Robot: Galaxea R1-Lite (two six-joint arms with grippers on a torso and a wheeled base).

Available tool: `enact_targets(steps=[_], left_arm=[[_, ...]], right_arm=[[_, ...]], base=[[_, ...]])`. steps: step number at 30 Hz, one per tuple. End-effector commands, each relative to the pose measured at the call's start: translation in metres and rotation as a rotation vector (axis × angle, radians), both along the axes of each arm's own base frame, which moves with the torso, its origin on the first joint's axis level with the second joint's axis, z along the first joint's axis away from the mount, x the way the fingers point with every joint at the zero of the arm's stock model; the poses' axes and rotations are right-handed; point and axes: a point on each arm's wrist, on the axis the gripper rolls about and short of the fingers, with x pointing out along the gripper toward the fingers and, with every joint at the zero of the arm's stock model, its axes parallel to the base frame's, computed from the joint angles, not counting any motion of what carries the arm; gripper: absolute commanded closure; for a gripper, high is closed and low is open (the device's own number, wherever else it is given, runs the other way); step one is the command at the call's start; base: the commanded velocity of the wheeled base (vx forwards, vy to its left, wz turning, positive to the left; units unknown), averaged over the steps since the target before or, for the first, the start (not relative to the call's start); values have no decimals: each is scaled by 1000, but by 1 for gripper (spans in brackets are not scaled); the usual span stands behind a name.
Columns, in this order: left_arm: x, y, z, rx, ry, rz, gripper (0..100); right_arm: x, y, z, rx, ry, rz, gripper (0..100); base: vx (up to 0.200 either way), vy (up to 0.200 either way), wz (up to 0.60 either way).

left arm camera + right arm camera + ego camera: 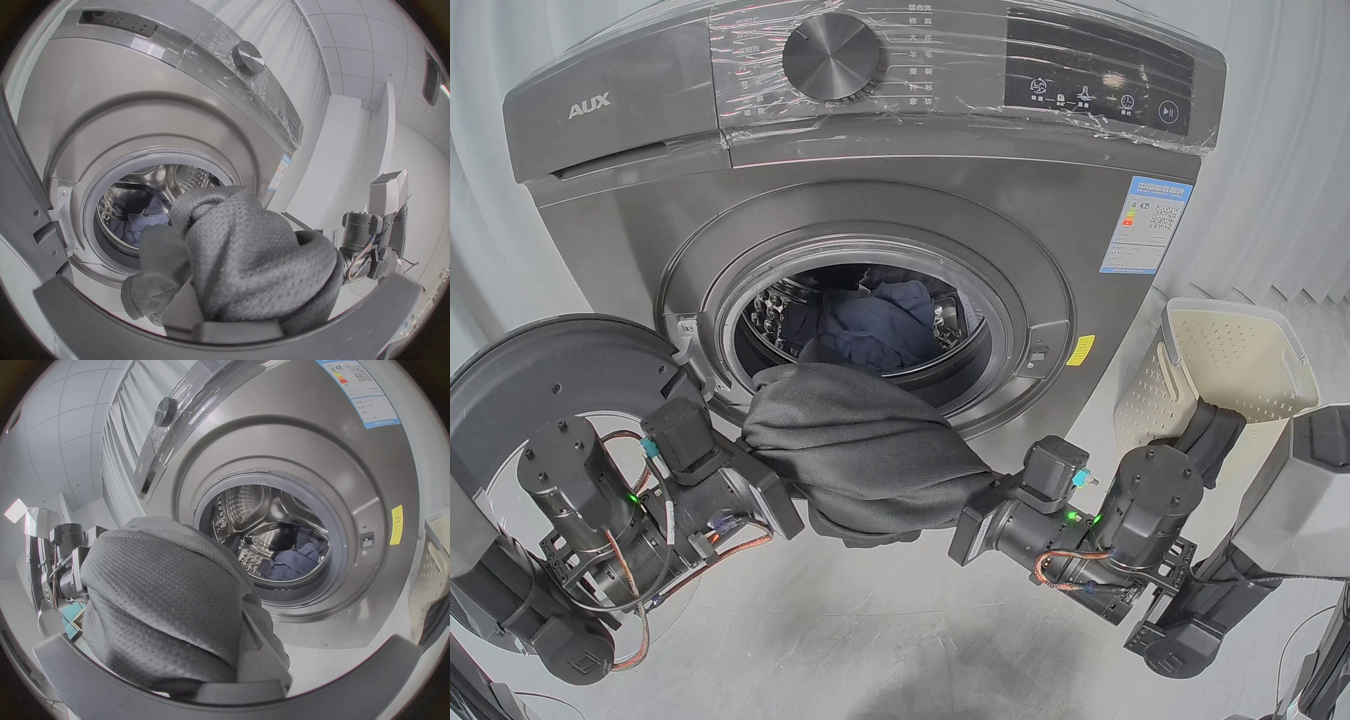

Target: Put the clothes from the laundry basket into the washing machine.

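Grey garment [862, 450] hangs crosswise, clamped by left end effector [775, 494] and right end effector [973, 514].

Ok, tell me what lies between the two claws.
The bunched grey garment spans from left claw to right claw, before the open washing machine; the head view shows it.

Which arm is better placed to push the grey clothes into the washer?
Probably left. Both claws hold the grey garment, but the left claw sits under the end already touching the washing machine opening; the right claw holds the lower end.
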Motion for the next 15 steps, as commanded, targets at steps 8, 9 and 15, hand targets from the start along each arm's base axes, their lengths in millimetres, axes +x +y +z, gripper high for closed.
enact_targets(steps=[8,9,15], left_arm=[[-5,6,5,-13,-12,7,100],[-5,6,5,-12,-11,8,100],[-8,11,-2,8,18,29,100]], right_arm=[[-28,-17,18,16,-9,56,0],[-29,-18,18,11,-7,57,0],[-49,-61,3,-121,32,44,0]], base=[[0,0,0],[0,0,0],[0,0,0]])
